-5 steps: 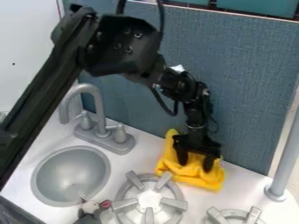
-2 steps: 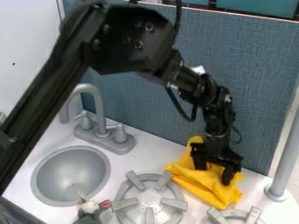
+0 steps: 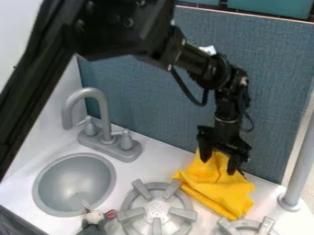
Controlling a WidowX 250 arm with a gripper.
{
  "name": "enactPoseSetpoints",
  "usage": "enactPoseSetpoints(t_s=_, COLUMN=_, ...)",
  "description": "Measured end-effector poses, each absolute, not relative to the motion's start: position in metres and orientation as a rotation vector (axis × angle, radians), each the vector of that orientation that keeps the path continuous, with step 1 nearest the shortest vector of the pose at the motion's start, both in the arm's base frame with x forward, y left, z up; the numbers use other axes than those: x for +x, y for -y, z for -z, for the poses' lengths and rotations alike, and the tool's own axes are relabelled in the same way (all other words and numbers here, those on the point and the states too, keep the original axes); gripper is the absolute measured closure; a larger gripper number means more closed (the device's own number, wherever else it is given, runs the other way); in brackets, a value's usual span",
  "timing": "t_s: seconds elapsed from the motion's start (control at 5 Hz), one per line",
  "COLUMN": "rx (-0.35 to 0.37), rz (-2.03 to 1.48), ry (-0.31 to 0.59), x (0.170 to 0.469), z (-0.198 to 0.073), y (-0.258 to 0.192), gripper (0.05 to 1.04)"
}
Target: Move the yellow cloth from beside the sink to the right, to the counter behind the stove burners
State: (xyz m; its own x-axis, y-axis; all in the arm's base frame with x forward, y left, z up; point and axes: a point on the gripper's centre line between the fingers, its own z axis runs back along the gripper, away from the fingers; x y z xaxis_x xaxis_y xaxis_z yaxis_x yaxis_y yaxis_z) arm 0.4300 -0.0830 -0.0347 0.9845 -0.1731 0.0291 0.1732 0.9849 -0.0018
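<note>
1. Yellow cloth (image 3: 215, 188) lies crumpled on the white desk (image 3: 184, 158), directly below the tool (image 3: 218, 166), with its upper part under and between the fingertips and the rest spreading toward the near side.
2. The tool hangs down with its two black fingers (image 3: 232, 165) spread apart, one on each side of the cloth's upper part. They are not closed together on it; whether either tip touches the fabric, I cannot tell.
3. Behind the tool stands a blue-grey panel (image 3: 144, 98), with teal tiles (image 3: 270, 8) above it.
4. Toward the view's lower left from the tool, near the cloth, is a round grey burner (image 3: 156, 209) with raised prongs; one prong reaches close to the cloth's edge.
5. Below the tool, past the cloth's near end, part of a second burner (image 3: 265, 226) shows at the view's bottom edge.
6. To the view's left of the tool, well apart, are a grey faucet (image 3: 103, 112) with two handles and, in front of it, a round grey sink (image 3: 73, 183).
7. Beside the first burner, farther from the tool, sits a small grey toy mouse (image 3: 93, 217).
8. To the view's right of the tool rises a grey pole (image 3: 299, 167) on a round foot.
</note>
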Motion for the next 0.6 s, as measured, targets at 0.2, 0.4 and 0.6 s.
enactPoseSetpoints(t_s=0.2, rx=0.072, rz=0.249, ry=-0.033, x=0.404, z=0.0, y=0.067, gripper=0.083)
enactPoseSetpoints(t_s=0.4, rx=0.204, rz=0.307, ry=-0.12, x=0.359, z=-0.022, y=0.057, gripper=0.083)
enactPoseSetpoints(t_s=0.6, rx=0.249, rz=0.352, ry=-0.11, x=0.313, z=-0.055, y=0.057, gripper=0.083)
